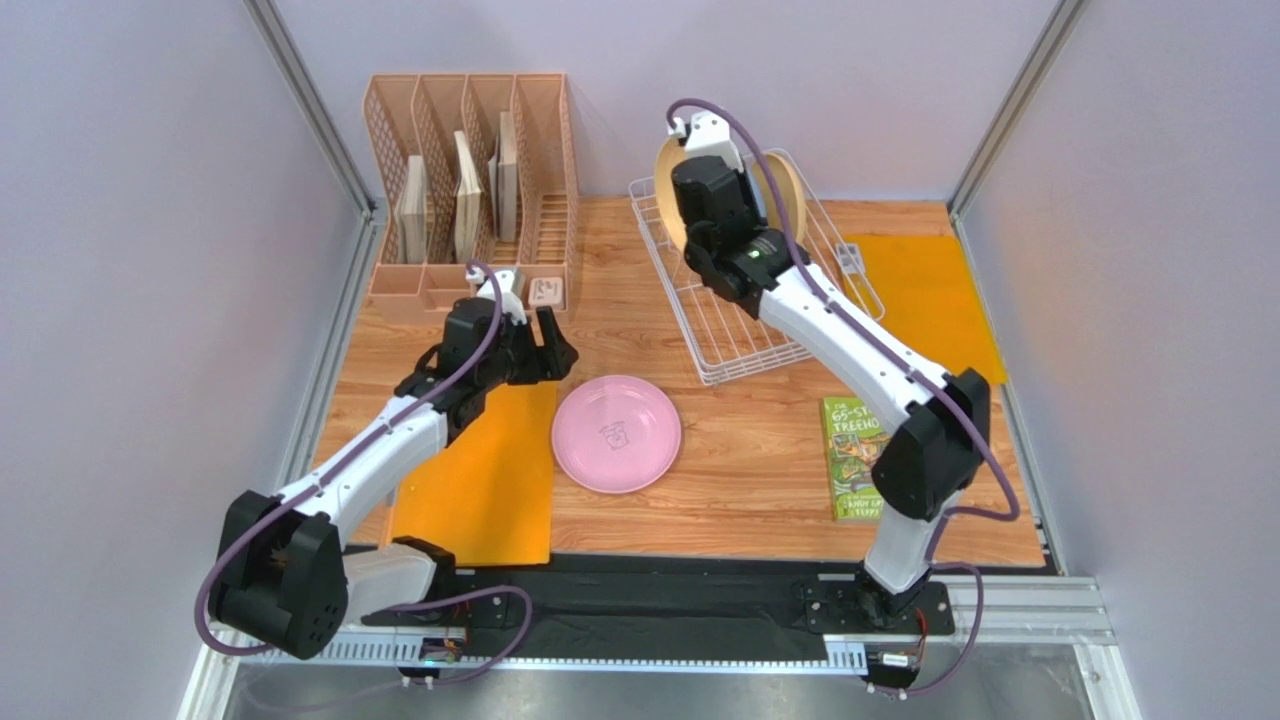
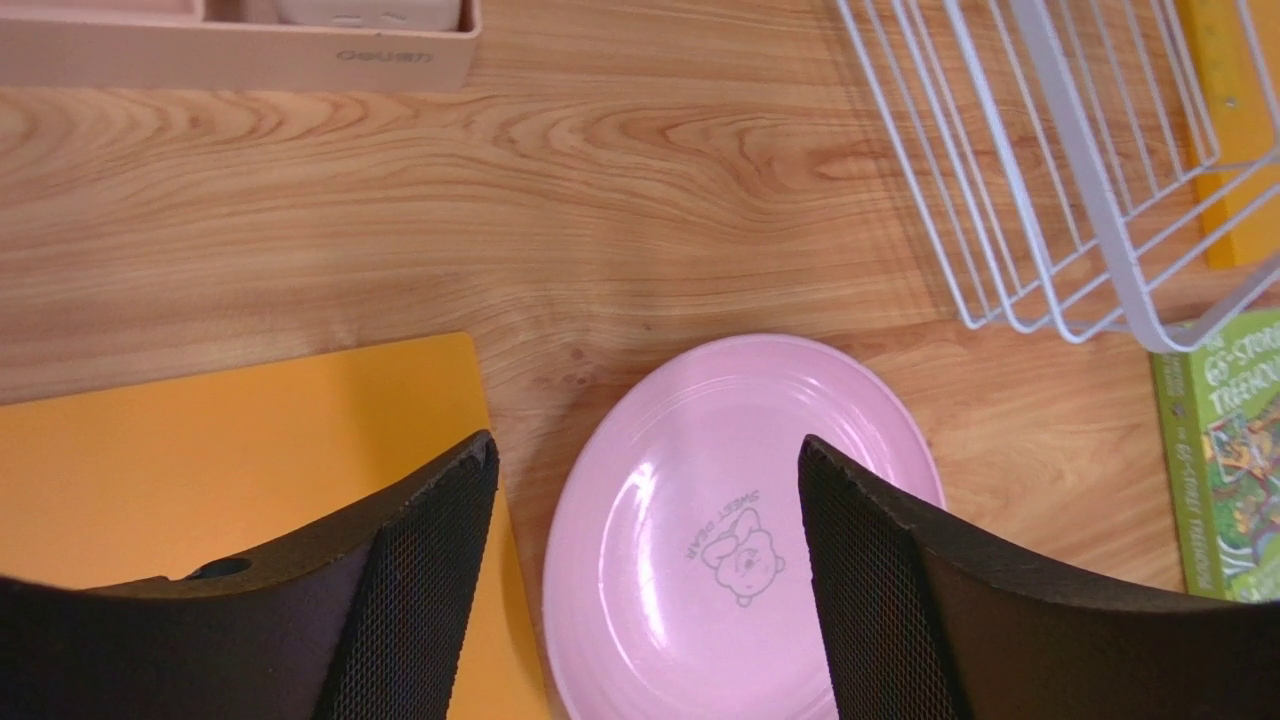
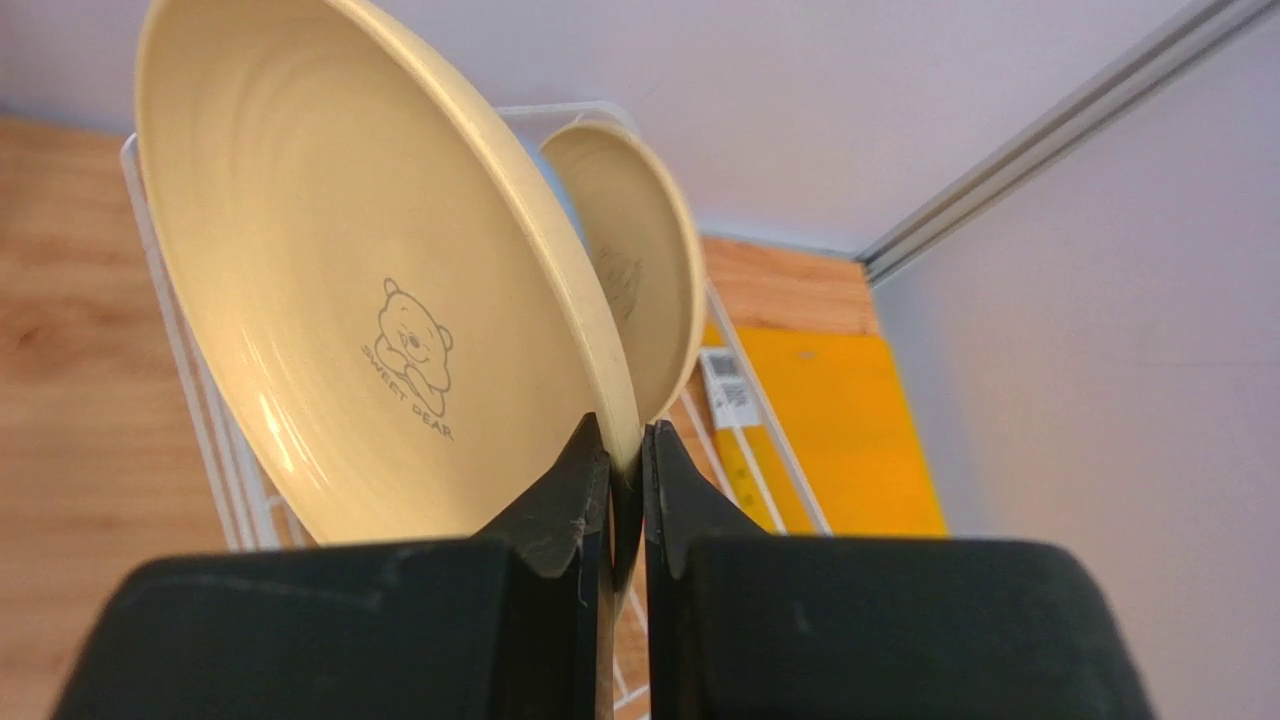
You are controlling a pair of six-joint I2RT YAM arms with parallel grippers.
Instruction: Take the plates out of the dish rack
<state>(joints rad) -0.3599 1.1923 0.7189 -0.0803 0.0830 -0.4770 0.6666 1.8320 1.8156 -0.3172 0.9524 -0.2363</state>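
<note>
The dish rack [image 1: 724, 327] sits on the wooden surface [image 1: 751, 450], and everything here is placed from it. At its far end the right jaws are pinched tight on the lower rim of the pale yellow plate [image 3: 376, 285], which stands on edge and tilted, its bear mark facing the wrist camera (whether its rim touches the wires is hidden). Just behind it, farther toward the rack's right side, a cream-tan plate [image 3: 643, 255] stands upright in the rack. To the near left of the rack, clear of its wires, the pink plate [image 1: 616, 434] lies flat, face up. The left jaws hover farther left of the rack, spread wide and holding nothing; the wrist view shows the pink plate between the 2 fingers [image 2: 428, 585].
</note>
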